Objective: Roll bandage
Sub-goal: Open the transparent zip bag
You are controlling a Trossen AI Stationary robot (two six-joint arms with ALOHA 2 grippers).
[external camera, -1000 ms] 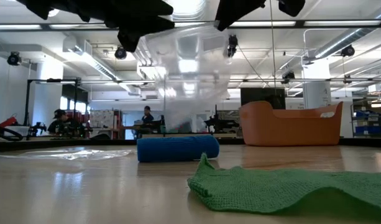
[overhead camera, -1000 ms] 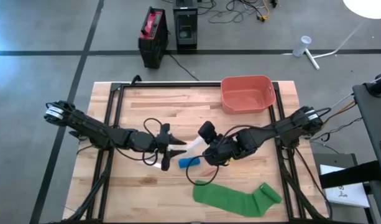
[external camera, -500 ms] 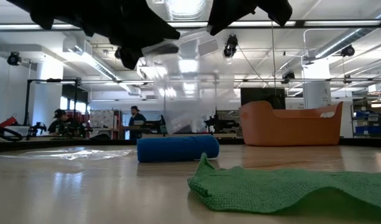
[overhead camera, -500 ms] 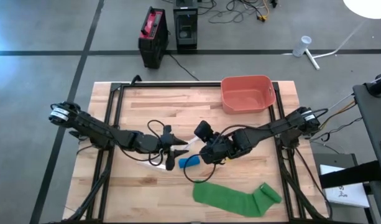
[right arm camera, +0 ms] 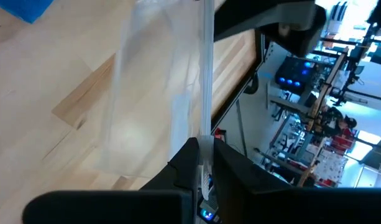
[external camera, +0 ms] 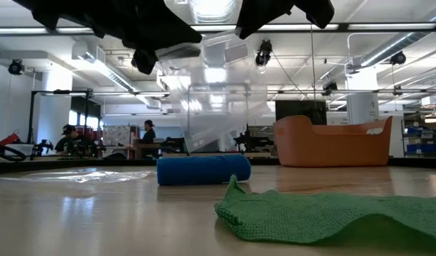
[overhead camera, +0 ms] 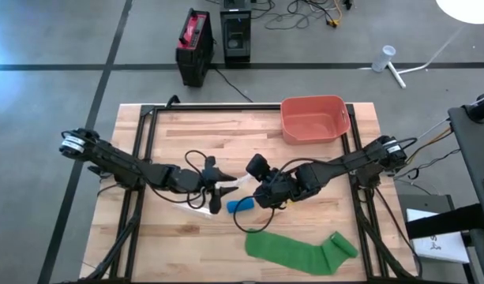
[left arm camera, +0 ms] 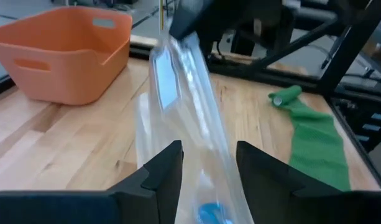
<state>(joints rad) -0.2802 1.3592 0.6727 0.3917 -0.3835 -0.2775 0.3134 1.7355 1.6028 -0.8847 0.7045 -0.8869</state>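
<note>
I'm holding both arms over the middle of the wooden counter (overhead camera: 186,126), with a clear plastic bag (overhead camera: 235,184) stretched between the two claws. My left claw (overhead camera: 223,192) is standing about half open, its two dark fingers (left arm camera: 158,177) straddling one end of the bag; the plastic is running up through the gap, but I cannot tell whether the fingers are actually pressing it. My right claw (overhead camera: 259,189) is nearly closed and is pinching the bag's other edge, a thin fold of plastic sitting between its fingertips (right arm camera: 189,163) in the right wrist view. In the low view the bag (external camera: 216,92) is hanging in the air below both claws, clear of the counter. The blue bandage roll (overhead camera: 241,205) is lying on the counter just below and between the two claws, a little toward the near edge; in the low view the roll (external camera: 203,170) is sitting directly under the dangling bag, apart from it. The green bandage (overhead camera: 298,251) is lying unrolled and flat, nearer the front edge than the right claw, with its far end bunched. An orange bin (overhead camera: 314,119) is sitting toward the far edge of the counter, beyond the right claw. People are showing in the room behind the counter.
</note>
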